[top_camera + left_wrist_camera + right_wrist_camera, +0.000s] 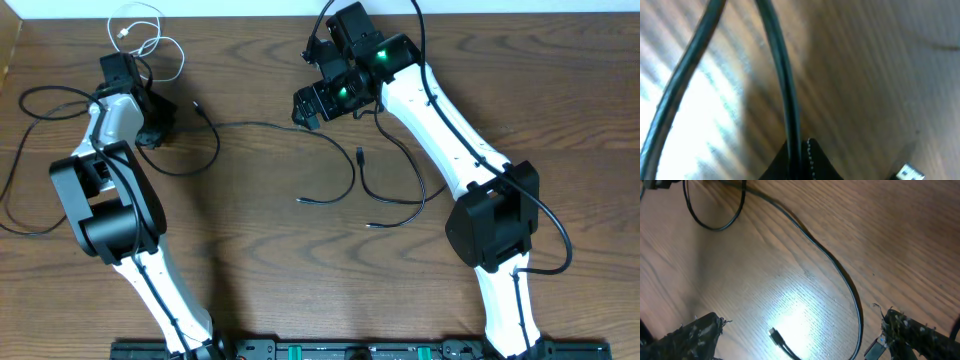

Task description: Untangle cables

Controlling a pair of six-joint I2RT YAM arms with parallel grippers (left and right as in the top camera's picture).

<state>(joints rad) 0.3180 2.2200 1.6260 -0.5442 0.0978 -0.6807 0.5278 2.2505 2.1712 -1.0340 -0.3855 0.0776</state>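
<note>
Wood-grain worktop [250, 60] viewed from above, both arms reaching toward its far edge.

**Cables.** At the far left corner lies the white cable [140, 32], short and loosely looped just beyond the left arm. Across the middle, between the arms, the black cables [330, 150] spread in open curves, with their small plug ends [360, 155] lying free on the wood. Where strands run near one another below the right arm, it cannot be told whether they cross or merely lie close.

**Arms.** The left fingers [807, 160] are clenched on a black strand [790, 100], which runs straight out of the pinch in the left wrist view. A flat metal plug [910, 172] lies just beside them. The right fingers [308, 108] are spread wide and grasp nothing. They hover over a curving length of black cable [840, 275] and a loose plug [774, 334].

**Handling, as judged.** The cables look thin, light and limp. A pinched strand should trail its length behind it and drag any neighbour it crosses. The sheath appears smooth and may slide through a slack pinch.

The better hold is probably close behind a plug, where the moulded end would stop the slide. A hold in mid-span is likely only to lift a loop. A slow, low pull suits them, since a snagged plug could jerk the other strands into a tighter knot.
</note>
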